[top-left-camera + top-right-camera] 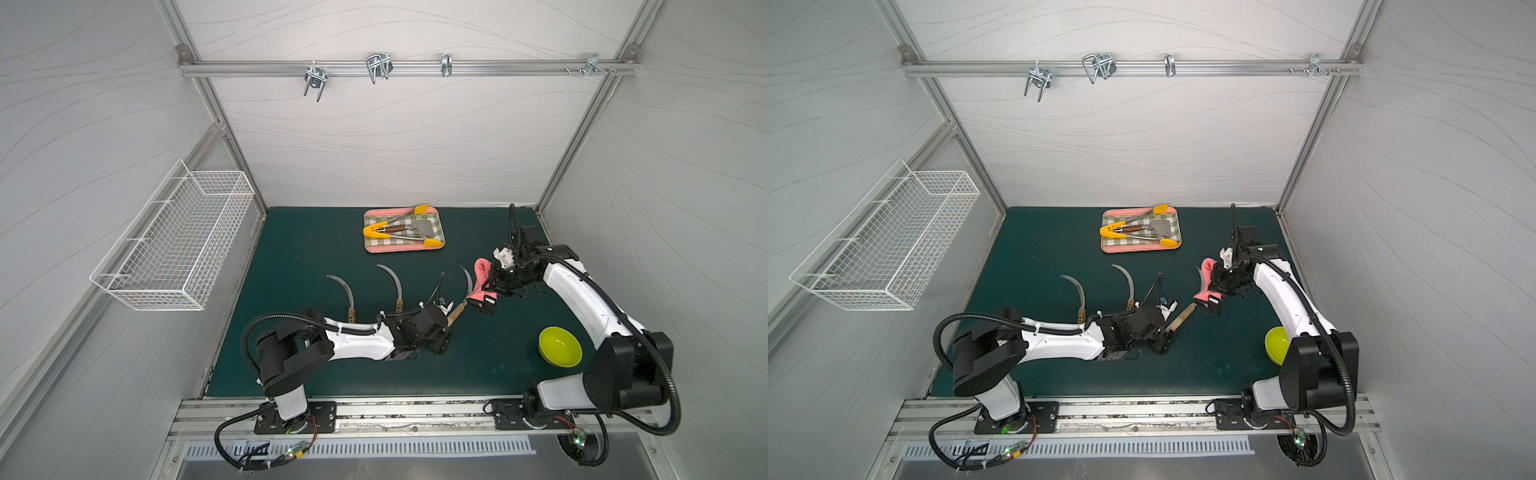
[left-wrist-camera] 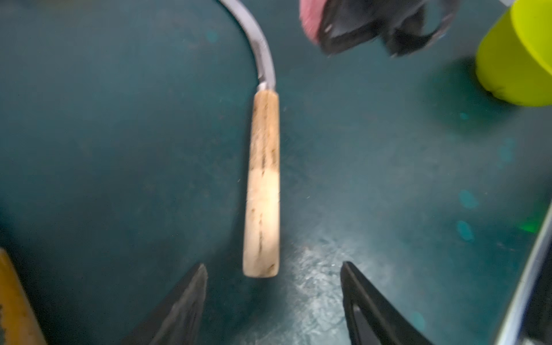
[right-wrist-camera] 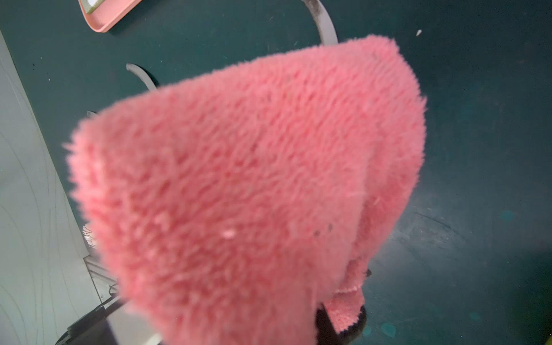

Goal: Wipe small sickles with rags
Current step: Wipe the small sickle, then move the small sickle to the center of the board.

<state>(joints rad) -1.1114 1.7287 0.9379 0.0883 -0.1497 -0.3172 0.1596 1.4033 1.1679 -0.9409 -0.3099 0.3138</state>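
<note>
Three short sickles, curved grey metal blades on pale wooden handles, lie on the dark green tabletop point(image 1: 311, 249): left sickle point(image 1: 350, 299), middle sickle point(image 1: 399, 293), right sickle point(image 2: 263, 179). Left jaws apart, right sickle's handle end just beyond them, ungripped. Right jaws clamped on pink fuzzy cloth point(image 1: 482, 268), just right of its blade.
</note>
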